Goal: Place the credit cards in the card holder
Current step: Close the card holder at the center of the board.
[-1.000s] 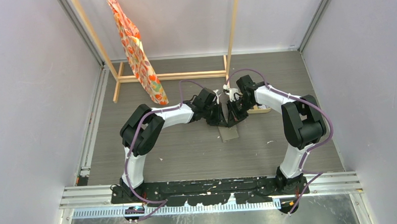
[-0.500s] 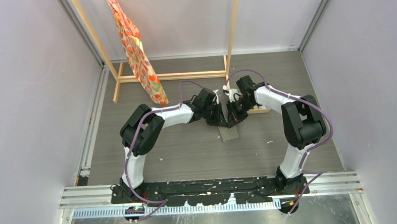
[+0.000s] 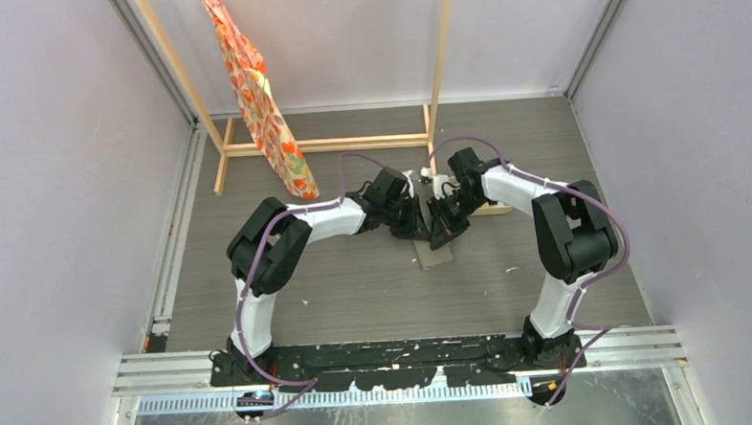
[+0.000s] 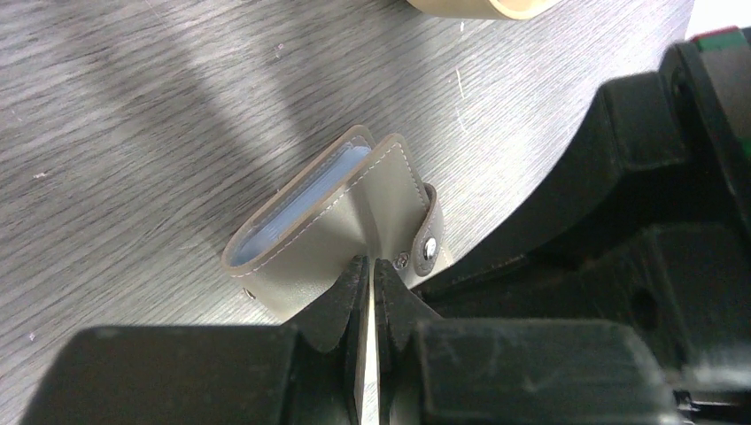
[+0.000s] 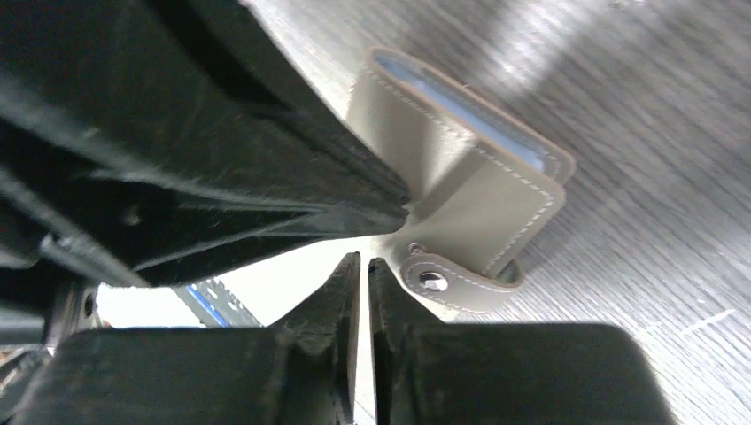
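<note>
We find the small flat grey stitched-leather card holder on the grey wood-grain table, at mid-width. It lies between the two tools and slightly to their near side.

The left tool is closed to a hairline slit, its tips on the edge of the holder's front flap. We judge that it pinches this flap, which stands lifted off the body.

The right tool is also closed to a slit and holds nothing. It sits just beside the strap with its round metal stud, apparently not touching it.

The holder's mouth, pale blue inside, faces away from the left tool, and its long edge lies across that tool's line. Both arms are equally close.

No credit cards appear in any view. An oval beige tray lies beyond, to the far right.
</note>
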